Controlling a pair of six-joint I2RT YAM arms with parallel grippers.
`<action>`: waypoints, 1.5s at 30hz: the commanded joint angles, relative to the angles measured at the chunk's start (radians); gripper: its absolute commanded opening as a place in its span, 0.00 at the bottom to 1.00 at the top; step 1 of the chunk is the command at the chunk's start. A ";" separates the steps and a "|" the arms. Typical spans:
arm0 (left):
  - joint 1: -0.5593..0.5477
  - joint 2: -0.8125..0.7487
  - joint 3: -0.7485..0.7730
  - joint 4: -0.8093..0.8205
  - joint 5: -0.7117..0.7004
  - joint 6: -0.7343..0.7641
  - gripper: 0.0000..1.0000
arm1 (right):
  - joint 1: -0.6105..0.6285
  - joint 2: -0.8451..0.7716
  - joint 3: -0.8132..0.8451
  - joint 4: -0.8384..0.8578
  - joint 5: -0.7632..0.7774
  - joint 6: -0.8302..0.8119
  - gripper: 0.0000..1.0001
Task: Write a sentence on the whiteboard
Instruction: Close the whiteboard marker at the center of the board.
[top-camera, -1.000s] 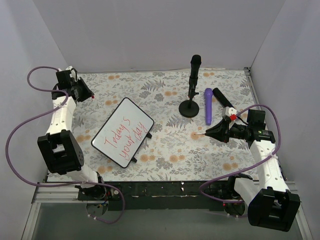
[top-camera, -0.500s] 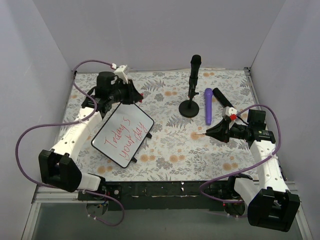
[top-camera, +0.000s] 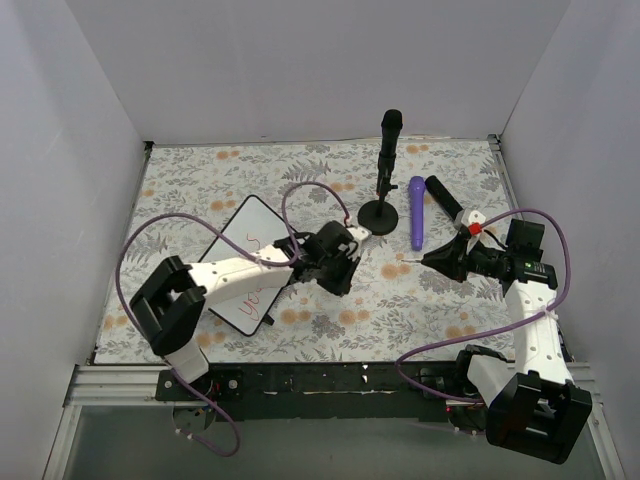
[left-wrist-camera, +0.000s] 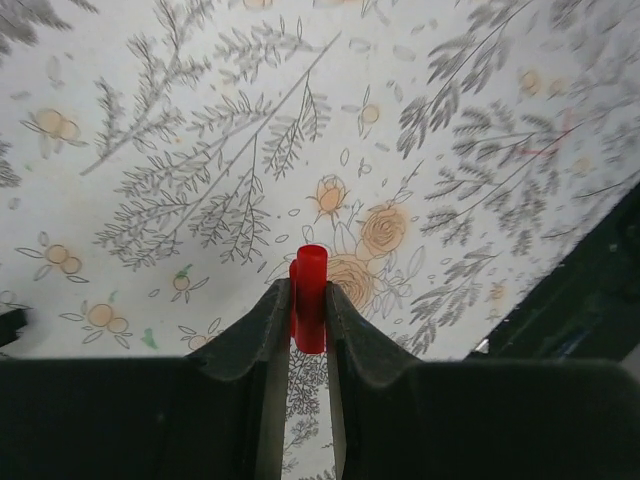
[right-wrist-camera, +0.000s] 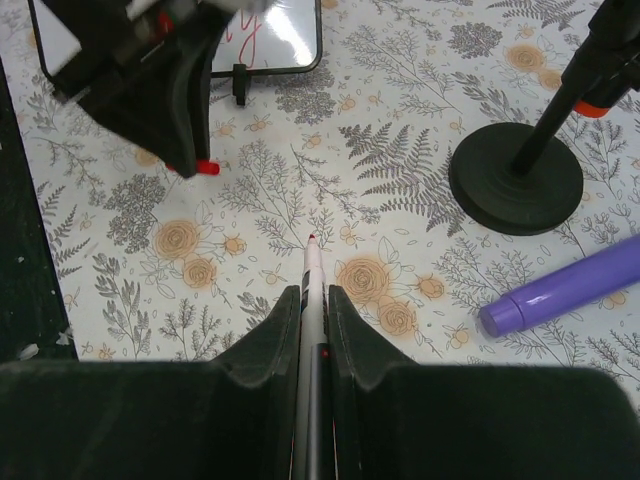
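The whiteboard (top-camera: 243, 222) lies left of centre, partly under my left arm; it also shows in the right wrist view (right-wrist-camera: 290, 35). Parts of the red sentence (top-camera: 250, 243) show on it. My left gripper (top-camera: 348, 270) hangs just right of the board, shut on a small red marker cap (left-wrist-camera: 310, 290); the cap also shows in the right wrist view (right-wrist-camera: 205, 167). My right gripper (top-camera: 445, 262) is shut on the red-tipped marker (right-wrist-camera: 313, 270), whose tip points left toward the left gripper, a short gap away.
A microphone stand (top-camera: 378, 216) with a black microphone (top-camera: 388, 135) stands at the back centre. A purple microphone (top-camera: 416, 212) and a black cylinder (top-camera: 445, 197) lie right of it. Purple cables loop off both arms. Walls enclose the floral table (top-camera: 200, 175).
My left arm has swung from the far left corner across the whiteboard to the table's middle, covering part of the writing. The right gripper with the marker has shifted slightly right.
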 joint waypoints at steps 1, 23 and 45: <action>-0.102 0.106 -0.018 -0.071 -0.211 0.004 0.00 | -0.009 -0.001 0.018 0.025 -0.007 0.021 0.01; -0.214 0.197 -0.077 -0.077 -0.251 -0.008 0.34 | -0.013 0.023 0.009 0.022 -0.021 0.017 0.01; -0.185 0.079 -0.256 0.196 -0.133 0.156 0.00 | 0.228 0.340 -0.143 0.417 -0.059 0.509 0.01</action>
